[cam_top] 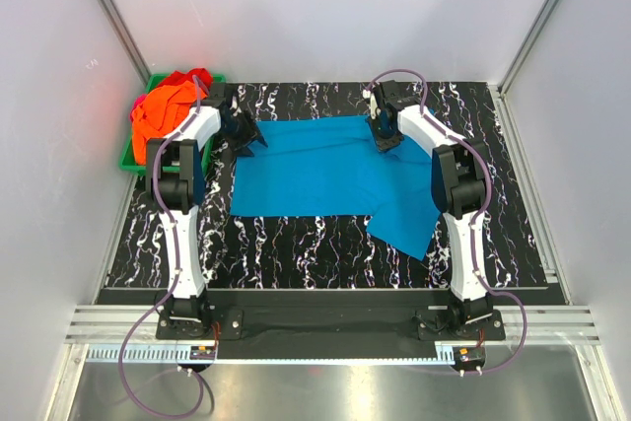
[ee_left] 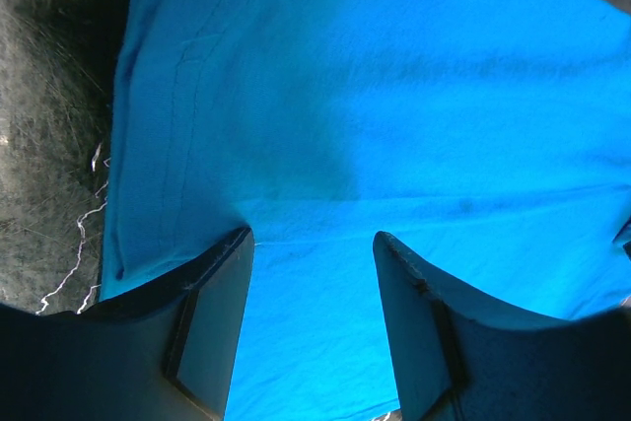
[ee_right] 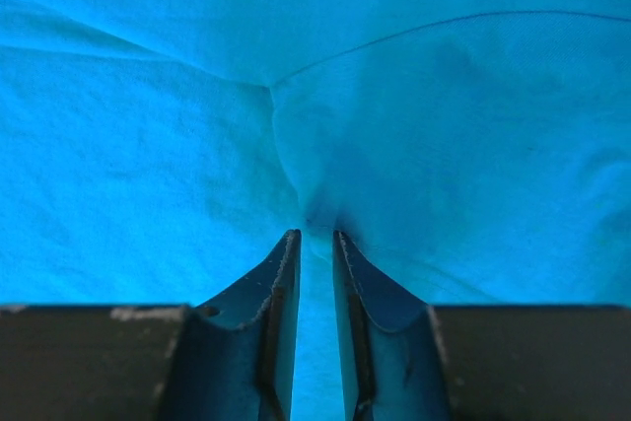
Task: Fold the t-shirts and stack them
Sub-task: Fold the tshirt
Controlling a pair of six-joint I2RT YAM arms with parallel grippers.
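Observation:
A turquoise-blue t-shirt [cam_top: 315, 170] lies spread on the black marbled table, with one part trailing toward the near right [cam_top: 409, 229]. My left gripper [cam_top: 244, 132] is at the shirt's far left corner. In the left wrist view it [ee_left: 314, 236] is open, its fingers [ee_left: 219, 313] straddling the blue cloth [ee_left: 394, 96]. My right gripper [cam_top: 383, 135] is at the shirt's far edge. In the right wrist view it [ee_right: 315, 236] is nearly shut, its fingertips at a raised fold of the blue cloth [ee_right: 325, 175]. Orange and red t-shirts [cam_top: 170, 105] are heaped at the far left.
The orange and red heap sits in a green plastic bin [cam_top: 128, 160] on the table's far left corner. White walls enclose the black marbled table [cam_top: 296, 253] on three sides. The arms' bases stand on a metal rail [cam_top: 325, 327] at the near edge.

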